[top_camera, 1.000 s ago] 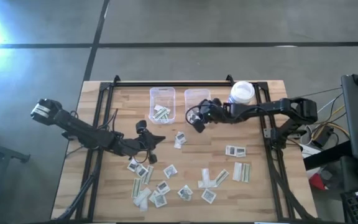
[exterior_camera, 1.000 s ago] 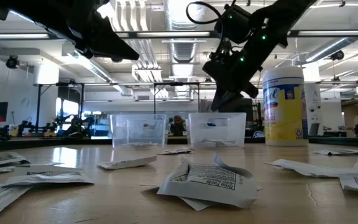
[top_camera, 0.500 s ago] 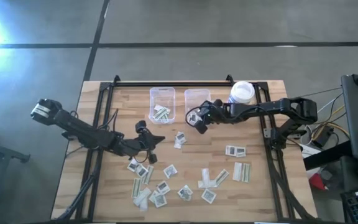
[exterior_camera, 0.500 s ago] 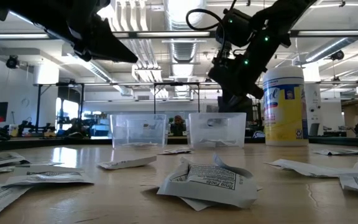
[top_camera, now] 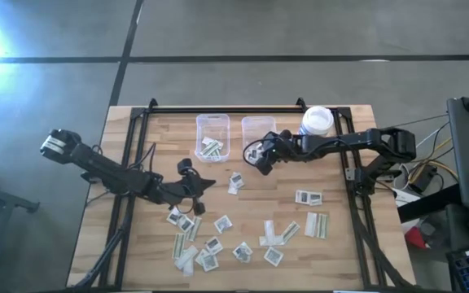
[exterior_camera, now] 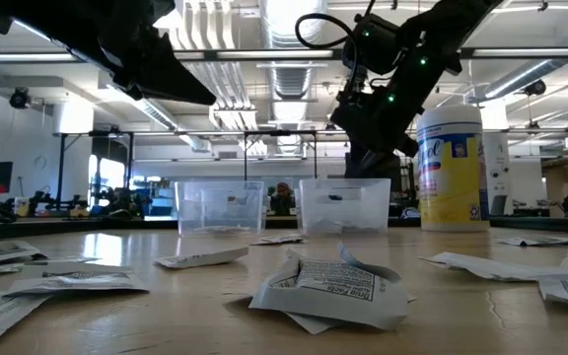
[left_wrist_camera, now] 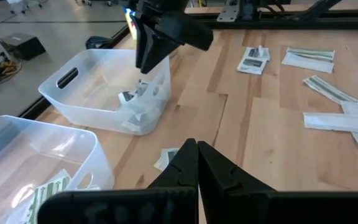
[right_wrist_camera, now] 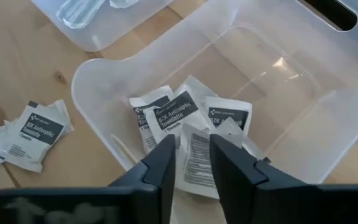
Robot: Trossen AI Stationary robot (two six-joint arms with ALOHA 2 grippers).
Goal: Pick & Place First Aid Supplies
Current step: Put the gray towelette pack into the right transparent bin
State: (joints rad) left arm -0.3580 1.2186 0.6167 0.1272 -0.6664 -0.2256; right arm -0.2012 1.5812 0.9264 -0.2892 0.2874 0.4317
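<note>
1. High view: the right gripper (top_camera: 258, 155) hung over the right bin (top_camera: 258, 130), likely to drop a packet; loose packets (top_camera: 218, 244) lay scattered toward the table's front.
2. Low view: both bins stood beside the jar (exterior_camera: 452, 168).
3. Left wrist view: the left gripper (left_wrist_camera: 194, 163) was pressed together, empty, waiting above the table.
4. Right wrist view: right fingers (right_wrist_camera: 160, 165) stood apart; square packets (right_wrist_camera: 179, 118) lay in the bin below.

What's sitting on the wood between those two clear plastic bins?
Nothing: in the high view, only a bare wooden strip separates the left clear plastic bin from the right clear plastic bin.
</note>
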